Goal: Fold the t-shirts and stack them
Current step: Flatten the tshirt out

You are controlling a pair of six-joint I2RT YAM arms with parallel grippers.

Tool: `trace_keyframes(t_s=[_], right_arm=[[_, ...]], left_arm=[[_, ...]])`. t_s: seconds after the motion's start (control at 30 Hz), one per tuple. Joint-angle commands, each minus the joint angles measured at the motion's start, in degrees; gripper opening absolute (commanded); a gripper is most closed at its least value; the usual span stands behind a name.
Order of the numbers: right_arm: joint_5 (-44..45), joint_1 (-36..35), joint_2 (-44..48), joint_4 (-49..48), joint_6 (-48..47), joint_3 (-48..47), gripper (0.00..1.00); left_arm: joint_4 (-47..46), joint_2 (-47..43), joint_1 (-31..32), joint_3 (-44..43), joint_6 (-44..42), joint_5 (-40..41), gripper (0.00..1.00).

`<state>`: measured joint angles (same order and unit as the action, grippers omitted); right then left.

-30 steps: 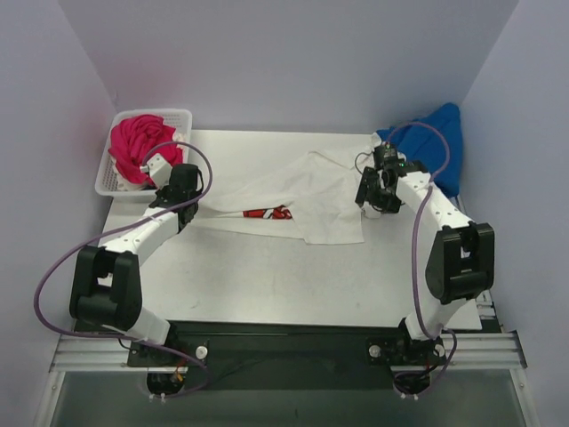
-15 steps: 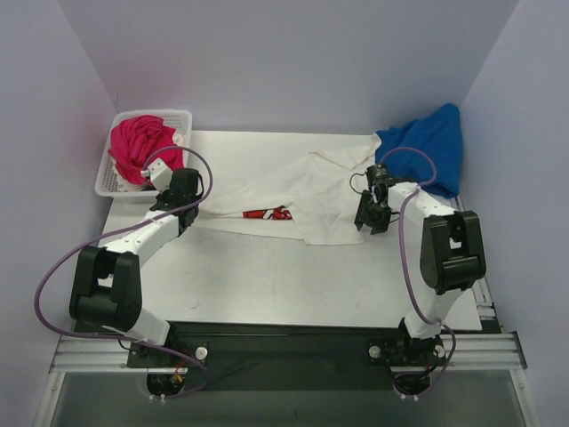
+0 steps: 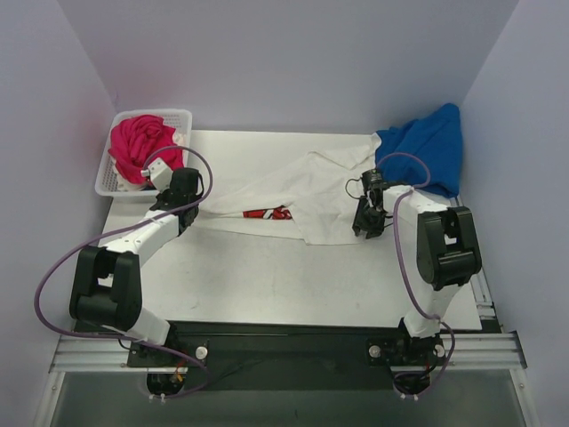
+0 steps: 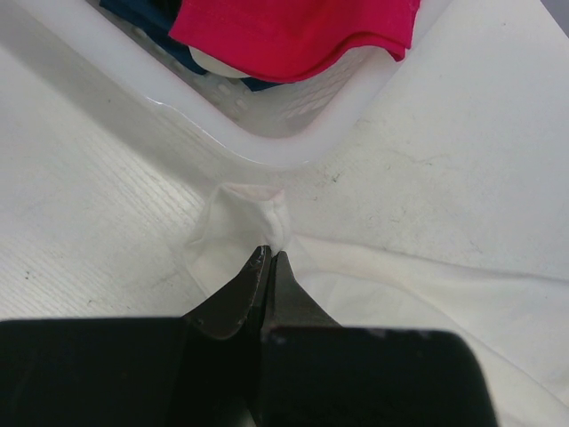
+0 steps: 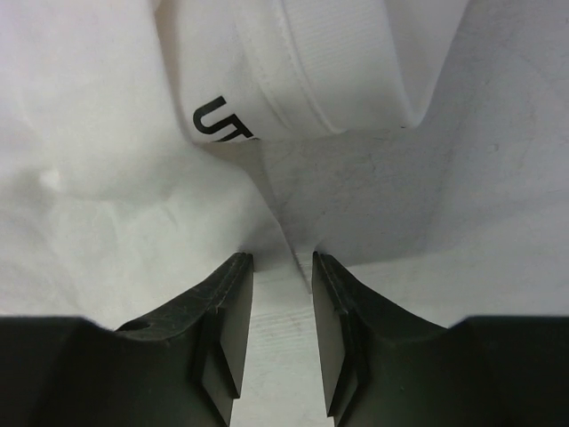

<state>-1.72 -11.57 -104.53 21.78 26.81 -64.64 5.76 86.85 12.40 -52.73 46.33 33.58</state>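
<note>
The large white t-shirt with a red chest print lies spread across the table's middle. My left gripper is shut on its left corner, just in front of the basket. My right gripper is open and low over the shirt's right edge. In the right wrist view a cloth edge runs between the fingers, with a stitched hem ahead. The blue t-shirt is heaped at the back right. The magenta t-shirt fills the basket.
The white lattice basket stands at the table's back left corner; its rim is close ahead of my left fingers. Grey walls close in the back and both sides. Bare tabletop lies in front of the shirt.
My right gripper has moved left and nearer, away from the blue shirt and down to the white shirt's right edge. The left arm and its hold have not moved.
</note>
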Motion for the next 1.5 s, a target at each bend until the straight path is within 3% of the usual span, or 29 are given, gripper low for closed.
trace_keyframes(t_s=[0.0, 0.1, 0.13, 0.17, 0.5, 0.7, 0.97, 1.47], right_arm=[[-0.57, -1.35, -0.50, 2.65, 1.40, 2.50, 0.32], [-1.01, -1.96, -0.32, 3.18, 2.02, 2.85, 0.18], [-0.92, -2.14, -0.06, 3.53, 2.11, 3.03, 0.06], [-0.83, -2.57, -0.06, 3.62, 2.20, 3.12, 0.01], [7.23, -2.05, 7.84, 7.13, 3.51, 6.72, 0.00], [11.56, 3.04, 16.10, 9.94, 4.48, 8.48, 0.00], [11.74, 15.77, 22.79, 11.44, 5.88, 7.95, 0.00], [14.90, 20.98, 31.41, 12.58, 8.00, 4.79, 0.00]], left_arm=[[-1.81, -1.42, 0.08, -0.44, 0.17, -0.10, 0.00], [-1.72, -1.59, 0.16, -0.44, 0.17, -0.18, 0.00], [-1.72, -1.68, 0.16, -0.53, 0.17, -0.10, 0.00], [-1.72, -1.68, 0.08, -0.53, 0.17, -0.01, 0.00], [-1.10, -2.65, 0.17, -0.27, 0.34, -0.36, 0.00], [-0.84, -3.97, 1.83, 1.84, 1.05, -1.85, 0.00], [0.74, -5.98, 6.49, 7.90, 4.12, -6.25, 0.00], [0.83, -10.39, 7.28, 10.80, 2.72, -2.47, 0.00]])
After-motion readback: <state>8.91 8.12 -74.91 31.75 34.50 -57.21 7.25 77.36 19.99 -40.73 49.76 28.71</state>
